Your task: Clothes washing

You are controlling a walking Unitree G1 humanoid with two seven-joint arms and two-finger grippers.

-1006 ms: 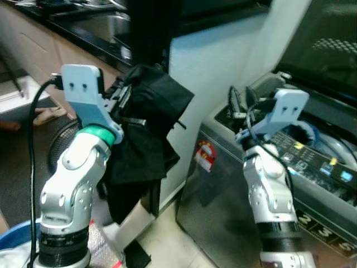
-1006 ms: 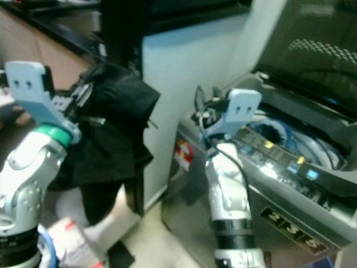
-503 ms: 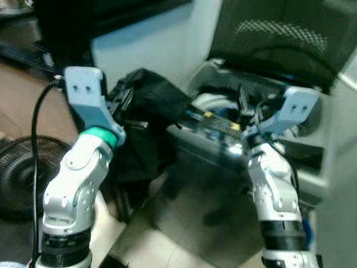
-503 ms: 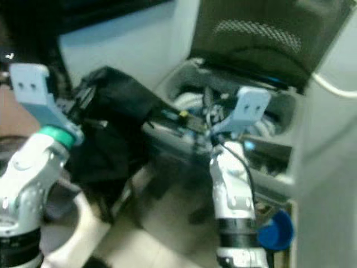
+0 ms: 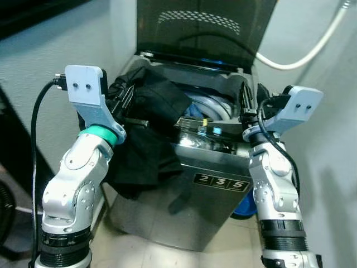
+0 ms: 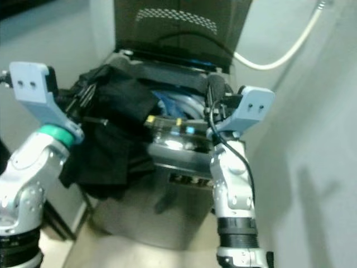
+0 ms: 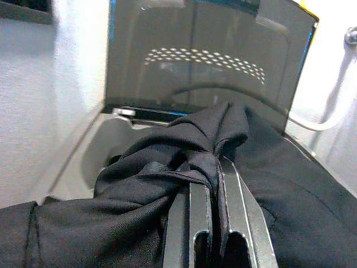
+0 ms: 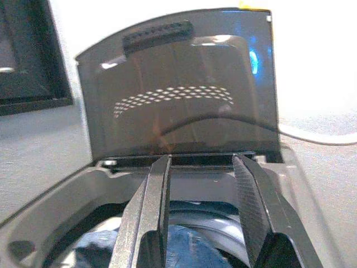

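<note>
A black garment is pinched between the closed fingers of the left gripper, at the left rim of the washing machine. It should be carried over the drum before release. Its long axis hangs downward outside the rim. The right gripper is held open, empty.
</note>
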